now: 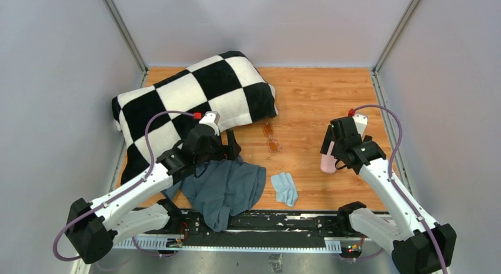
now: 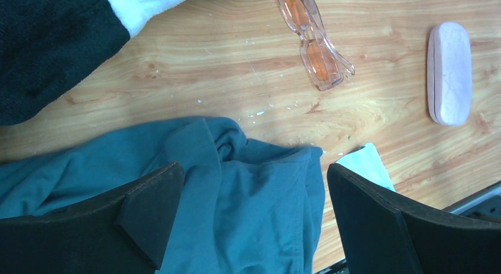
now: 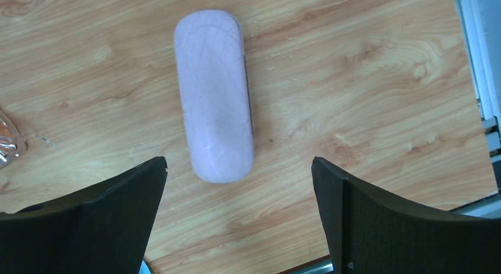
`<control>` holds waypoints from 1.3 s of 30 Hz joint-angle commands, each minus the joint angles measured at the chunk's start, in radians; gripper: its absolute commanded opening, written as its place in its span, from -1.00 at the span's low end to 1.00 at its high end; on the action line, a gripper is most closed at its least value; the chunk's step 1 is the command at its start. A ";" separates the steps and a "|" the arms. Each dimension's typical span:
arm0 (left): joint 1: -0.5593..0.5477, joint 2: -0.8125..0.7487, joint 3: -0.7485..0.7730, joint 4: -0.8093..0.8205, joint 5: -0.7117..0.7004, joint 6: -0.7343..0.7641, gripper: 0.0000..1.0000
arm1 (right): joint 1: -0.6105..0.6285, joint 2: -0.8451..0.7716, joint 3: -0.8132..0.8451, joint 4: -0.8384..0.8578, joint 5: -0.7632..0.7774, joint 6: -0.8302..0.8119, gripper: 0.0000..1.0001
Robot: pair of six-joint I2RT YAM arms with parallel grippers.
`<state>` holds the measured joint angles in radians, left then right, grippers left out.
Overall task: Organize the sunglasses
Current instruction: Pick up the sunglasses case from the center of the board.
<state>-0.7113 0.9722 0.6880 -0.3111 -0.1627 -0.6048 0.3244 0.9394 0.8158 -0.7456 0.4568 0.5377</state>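
The sunglasses point(image 1: 271, 137), with orange-amber lenses, lie folded on the wooden table near the middle; they also show in the left wrist view point(image 2: 313, 43). A closed pink glasses case point(image 1: 327, 161) lies to their right, seen whole in the right wrist view point(image 3: 215, 94) and in the left wrist view point(image 2: 449, 72). A small light-blue cloth point(image 1: 285, 188) lies near the front edge. My left gripper point(image 1: 231, 149) is open and empty above a teal garment point(image 2: 236, 203), left of the sunglasses. My right gripper point(image 1: 328, 145) is open and empty, hovering just over the pink case.
A black-and-white checkered pillow point(image 1: 189, 100) fills the back left. The teal garment point(image 1: 227, 188) is crumpled at the front centre, hanging over the table's metal front rail point(image 1: 277, 224). Grey walls enclose the table on three sides.
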 commanded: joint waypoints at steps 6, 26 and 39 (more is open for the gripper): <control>-0.008 0.043 0.013 0.006 0.079 0.044 0.99 | -0.044 0.111 -0.017 0.071 -0.220 -0.135 1.00; -0.007 0.088 -0.010 0.065 0.219 0.019 0.99 | -0.135 0.325 -0.075 0.250 -0.290 -0.188 0.87; -0.007 0.053 -0.069 0.137 0.150 -0.025 0.99 | -0.161 0.409 -0.088 0.307 -0.343 -0.194 0.53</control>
<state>-0.7113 1.0565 0.6502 -0.2184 0.0242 -0.6178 0.1829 1.3392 0.7410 -0.4561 0.1455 0.3489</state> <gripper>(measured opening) 0.995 0.756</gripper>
